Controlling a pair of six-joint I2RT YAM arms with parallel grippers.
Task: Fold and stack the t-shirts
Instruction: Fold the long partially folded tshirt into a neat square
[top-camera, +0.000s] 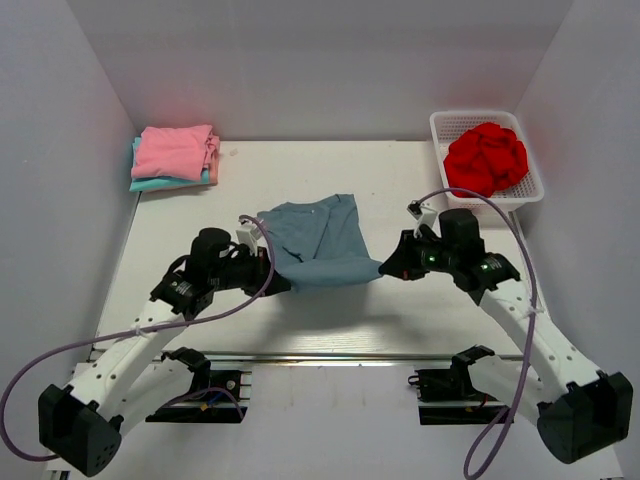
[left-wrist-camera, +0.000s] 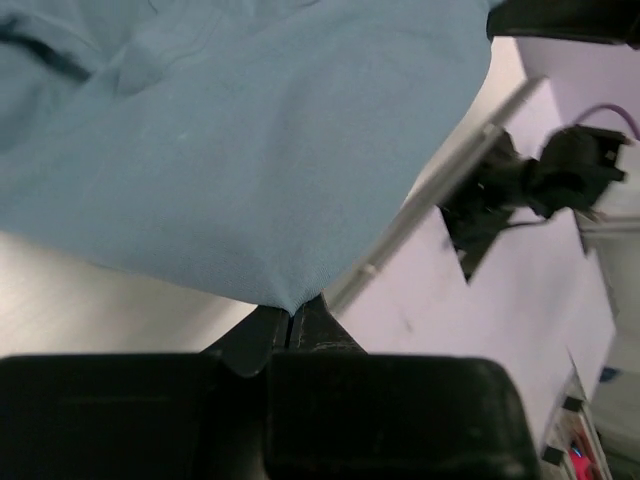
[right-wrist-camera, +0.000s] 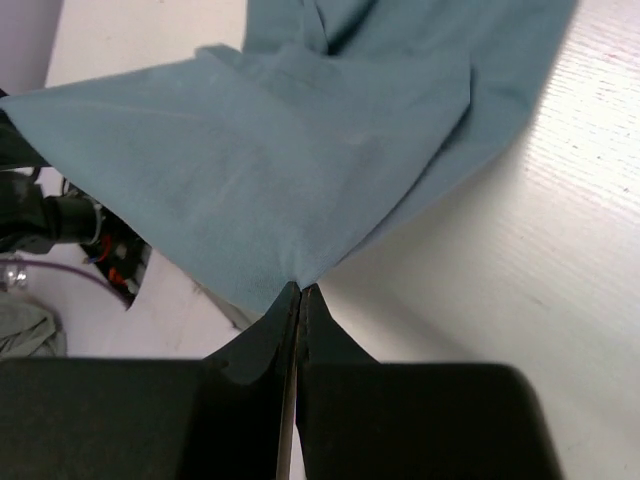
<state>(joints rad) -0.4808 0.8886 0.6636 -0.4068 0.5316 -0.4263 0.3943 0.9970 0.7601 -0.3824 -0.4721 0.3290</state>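
A dusty blue-grey t-shirt hangs stretched between my two grippers above the middle of the table. My left gripper is shut on its near left corner, seen in the left wrist view. My right gripper is shut on its near right corner, seen in the right wrist view. The shirt's far part rests on the table. A folded pink t-shirt lies on a teal t-shirt at the far left. A bright red t-shirt lies crumpled in the basket.
The white mesh basket stands at the far right corner. The white table is walled on three sides. The arm bases and a rail line the near edge. Purple cables loop beside each arm.
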